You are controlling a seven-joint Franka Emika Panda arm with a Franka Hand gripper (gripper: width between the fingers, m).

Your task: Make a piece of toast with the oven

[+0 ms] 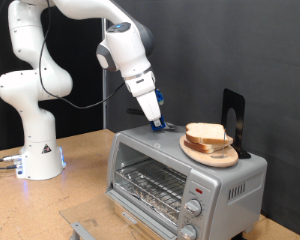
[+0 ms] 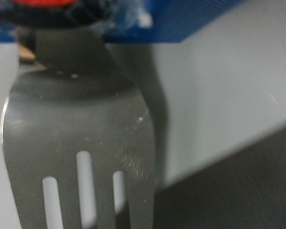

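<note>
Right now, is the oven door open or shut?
Open. In the exterior view the oven shows its wire rack uncovered, and the glass door hangs folded down below the front opening.

The bread slices [image 1: 209, 138] lie on a plate [image 1: 212, 155] atop the oven [image 1: 180, 180], pincer [image 1: 157, 125] beside.

No text, brand or number can be read anywhere in either view. The only sign is a small black-and-white triangular warning sticker on the robot's white base [image 1: 45, 152], which stands on the worktop to the exterior view's left of the oven [image 1: 185, 175]; its symbol is too small to make out. The oven's front panel beside its two knobs shows no legible markings, and the slotted spatula filling the wrist view bears no stamp that can be read.
</note>
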